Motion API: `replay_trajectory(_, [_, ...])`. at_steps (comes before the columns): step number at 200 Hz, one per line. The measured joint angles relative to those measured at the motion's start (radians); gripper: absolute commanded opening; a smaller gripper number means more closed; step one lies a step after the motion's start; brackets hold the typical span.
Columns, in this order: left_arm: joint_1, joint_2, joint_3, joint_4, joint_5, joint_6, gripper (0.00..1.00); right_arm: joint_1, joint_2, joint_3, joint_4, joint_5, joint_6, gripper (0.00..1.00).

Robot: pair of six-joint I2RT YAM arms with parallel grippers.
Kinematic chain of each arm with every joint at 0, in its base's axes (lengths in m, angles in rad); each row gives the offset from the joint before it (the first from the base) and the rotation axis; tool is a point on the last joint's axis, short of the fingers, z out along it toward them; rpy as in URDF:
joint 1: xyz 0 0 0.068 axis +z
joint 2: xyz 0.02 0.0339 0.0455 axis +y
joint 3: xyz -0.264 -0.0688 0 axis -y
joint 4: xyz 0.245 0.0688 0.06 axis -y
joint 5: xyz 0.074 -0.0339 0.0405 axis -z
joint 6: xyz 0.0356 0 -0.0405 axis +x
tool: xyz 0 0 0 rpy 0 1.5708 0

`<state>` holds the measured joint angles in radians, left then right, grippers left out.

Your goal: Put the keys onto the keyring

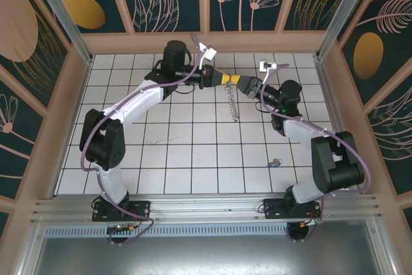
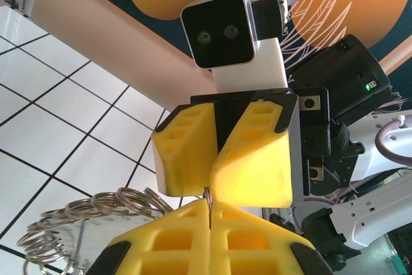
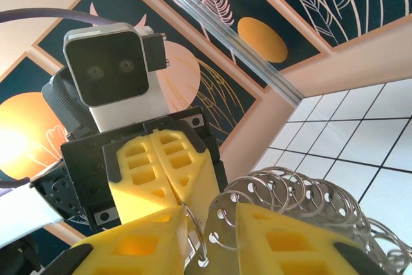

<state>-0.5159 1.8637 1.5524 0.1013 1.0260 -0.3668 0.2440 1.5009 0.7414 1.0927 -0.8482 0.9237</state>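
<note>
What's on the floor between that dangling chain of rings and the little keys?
Nothing but bare white tiles between the chain of rings and the keys, seen from the overhead view.

no readable text, labels, brand marks or numbers in any view; wall panels carry only leaf and circle art; wrist cameras and arm housings are unmarked; one green LED, no lettering
</note>
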Motion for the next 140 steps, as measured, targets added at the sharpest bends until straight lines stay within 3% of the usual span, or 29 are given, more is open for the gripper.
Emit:
replay_trajectory(35, [0.000,0.001,0.000,0.000,0.000,0.000,0.00,0.010,0.004,0.004,0.015,-0.020,0.002,0.18])
replay_trajectory(68, [0.003,0.002,0.000,0.001,0.007,-0.001,0.00,0.013,0.006,0.006,0.026,-0.034,-0.002,0.00])
replay_trajectory(101, [0.006,0.005,0.000,0.002,0.013,-0.005,0.00,0.014,0.006,0.006,0.025,-0.036,-0.002,0.00])
replay_trajectory(108, [0.006,0.005,0.000,0.003,0.011,-0.006,0.04,0.014,0.006,0.006,0.025,-0.035,-0.002,0.00])
replay_trajectory(123, [0.005,0.005,0.000,0.011,-0.001,-0.010,0.26,0.014,0.006,0.006,0.026,-0.027,-0.002,0.00])
replay_trajectory(140, [0.005,0.005,-0.007,0.034,-0.047,-0.035,0.40,0.014,0.006,0.006,0.030,-0.019,-0.002,0.00])
